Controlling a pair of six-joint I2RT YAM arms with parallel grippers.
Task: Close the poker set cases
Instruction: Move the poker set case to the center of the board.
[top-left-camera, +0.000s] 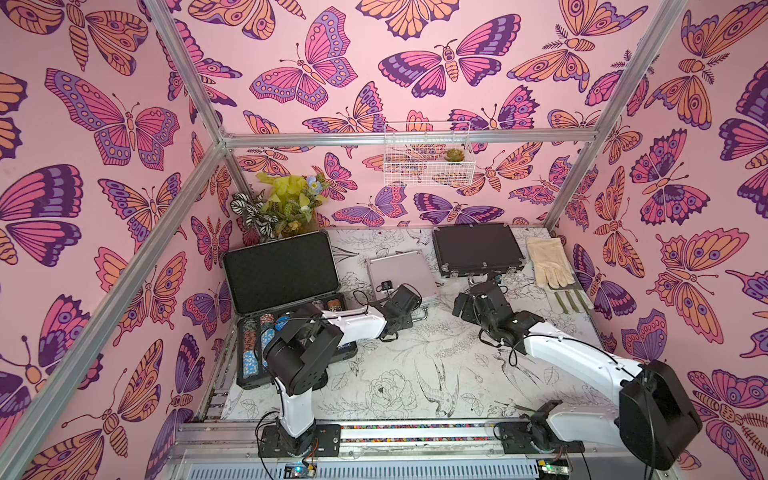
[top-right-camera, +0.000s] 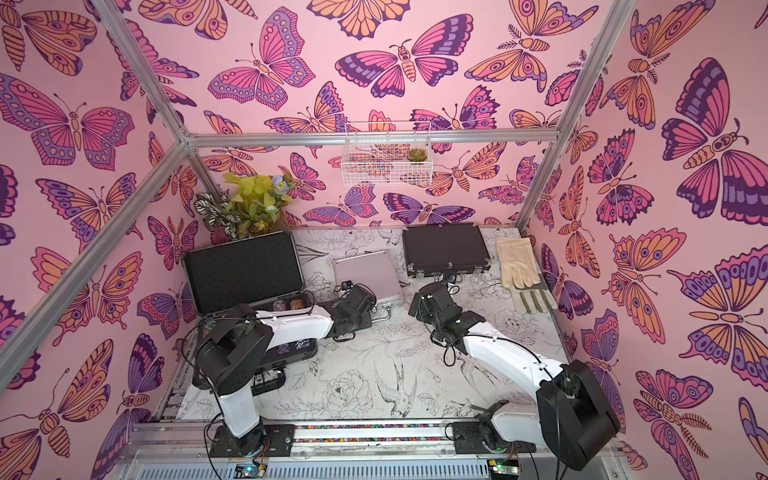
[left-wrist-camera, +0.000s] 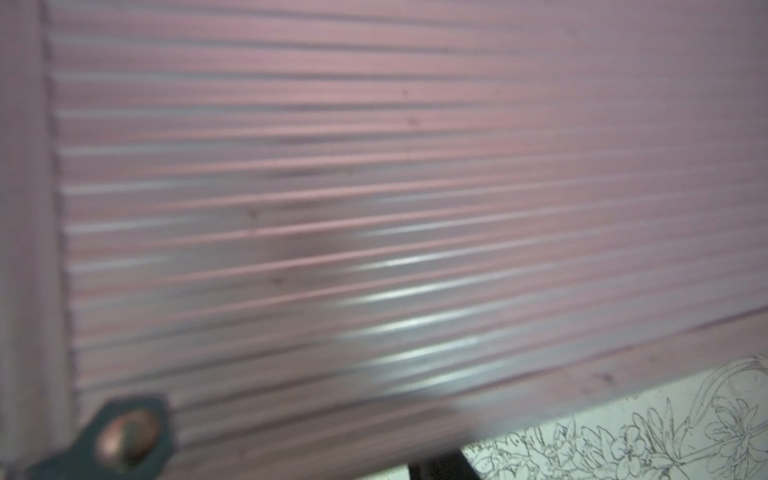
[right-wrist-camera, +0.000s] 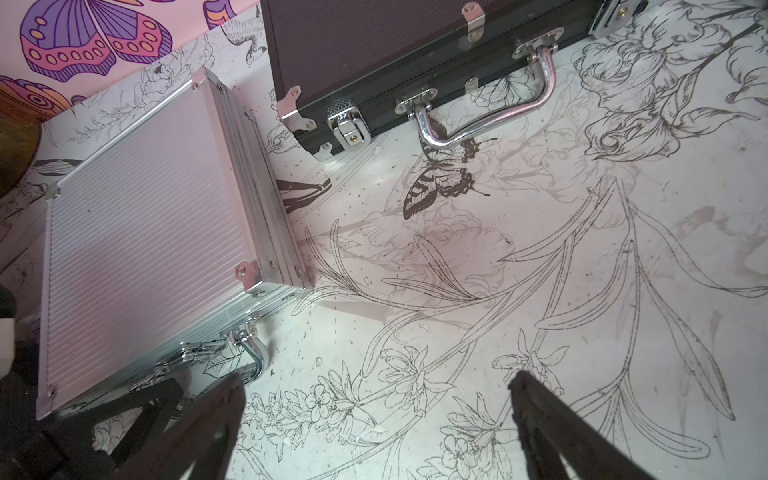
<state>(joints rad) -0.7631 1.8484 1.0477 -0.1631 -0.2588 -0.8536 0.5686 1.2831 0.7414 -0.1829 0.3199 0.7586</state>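
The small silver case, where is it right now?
In both top views the small silver case lies centrally, between the large open black case on the left and the closed black case at the back right.

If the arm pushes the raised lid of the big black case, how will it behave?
The lid looks like a rigid foam-lined shell, so it would probably swing down whole rather than bend. Chips fill the bottom half, so the case is likely heavy and should barely slide.
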